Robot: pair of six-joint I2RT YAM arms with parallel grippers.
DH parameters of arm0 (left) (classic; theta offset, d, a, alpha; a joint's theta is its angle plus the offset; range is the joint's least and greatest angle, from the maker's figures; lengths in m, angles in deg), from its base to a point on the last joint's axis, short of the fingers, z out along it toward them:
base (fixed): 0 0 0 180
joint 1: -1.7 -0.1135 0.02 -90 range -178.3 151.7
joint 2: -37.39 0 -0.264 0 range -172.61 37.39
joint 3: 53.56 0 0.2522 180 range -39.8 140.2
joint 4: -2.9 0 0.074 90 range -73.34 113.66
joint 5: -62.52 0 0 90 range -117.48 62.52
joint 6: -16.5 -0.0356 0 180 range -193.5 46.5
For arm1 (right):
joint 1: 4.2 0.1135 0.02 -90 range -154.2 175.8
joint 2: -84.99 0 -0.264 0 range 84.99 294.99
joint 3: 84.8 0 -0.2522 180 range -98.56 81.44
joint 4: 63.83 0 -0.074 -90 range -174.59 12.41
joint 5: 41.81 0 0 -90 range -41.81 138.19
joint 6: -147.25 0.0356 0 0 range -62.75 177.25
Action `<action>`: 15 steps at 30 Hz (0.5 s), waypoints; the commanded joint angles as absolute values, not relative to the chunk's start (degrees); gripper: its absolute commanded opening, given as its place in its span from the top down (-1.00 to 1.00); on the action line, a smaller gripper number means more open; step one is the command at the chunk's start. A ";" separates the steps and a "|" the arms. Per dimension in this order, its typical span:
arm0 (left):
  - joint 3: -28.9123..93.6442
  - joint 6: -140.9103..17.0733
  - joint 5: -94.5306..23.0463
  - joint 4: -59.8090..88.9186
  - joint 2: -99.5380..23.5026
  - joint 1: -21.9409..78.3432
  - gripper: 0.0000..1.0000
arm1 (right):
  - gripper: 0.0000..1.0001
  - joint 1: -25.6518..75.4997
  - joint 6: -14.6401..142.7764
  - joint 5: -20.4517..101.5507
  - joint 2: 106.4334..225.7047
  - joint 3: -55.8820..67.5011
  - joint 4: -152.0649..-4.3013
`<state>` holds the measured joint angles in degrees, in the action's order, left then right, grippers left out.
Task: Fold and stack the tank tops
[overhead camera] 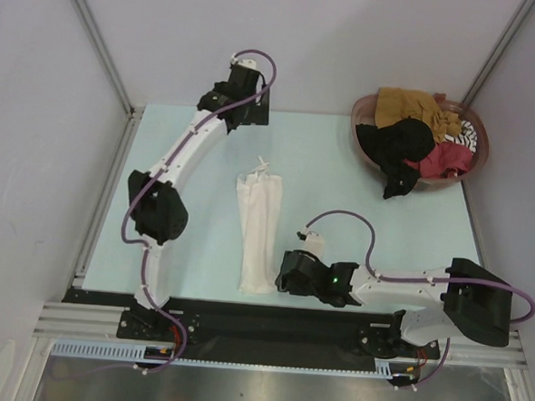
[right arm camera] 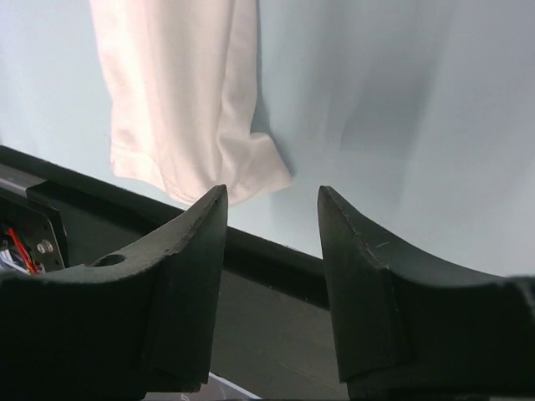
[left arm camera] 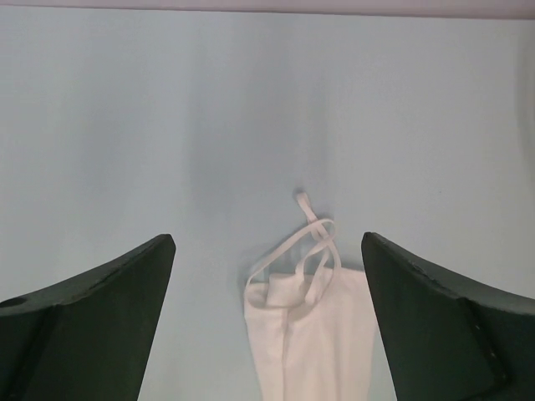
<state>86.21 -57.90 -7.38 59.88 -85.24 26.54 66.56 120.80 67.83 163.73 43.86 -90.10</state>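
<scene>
The limp white cloth tank top [overhead camera: 257, 236], folded into a narrow strip, lies on the pale blue table [overhead camera: 366, 216]. Its straps are ahead of the widely spread left tool [left arm camera: 267, 251], and its hem is before the narrower-spread, empty right tool [right arm camera: 272, 200].

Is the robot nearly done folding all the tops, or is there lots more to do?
Barely started. The white tank top lies on the table folded into a long narrow strip; it probably needs folding shorter. Nothing is in hand: the left tool and right tool are open and empty. The mustard top, black top, red top and striped top are heaped unfolded in the basket; no stack yet.
</scene>
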 commanded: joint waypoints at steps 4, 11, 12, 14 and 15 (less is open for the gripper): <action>65.03 -53.64 -12.98 54.03 -67.31 26.31 -1.00 | 0.04 61.65 109.21 64.73 160.22 43.83 -86.38; 34.06 -48.45 -17.46 41.55 -47.18 26.40 -0.99 | 0.14 54.24 97.60 53.90 159.78 40.49 -83.56; 30.72 -47.49 -18.07 40.66 -42.38 26.49 -0.99 | 0.10 54.42 97.07 53.21 160.48 39.44 -83.83; 21.57 -46.78 -18.60 38.38 -37.34 26.57 -1.00 | 0.00 54.60 96.01 52.24 161.45 38.64 -84.00; 18.93 -46.08 -18.52 37.93 -32.45 26.57 -1.00 | -0.04 53.90 96.01 51.45 162.76 38.47 -83.92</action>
<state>25.30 -49.44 -16.21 44.34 -42.20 26.28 54.19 100.43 55.37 161.30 41.52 -85.75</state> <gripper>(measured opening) 0.996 0.501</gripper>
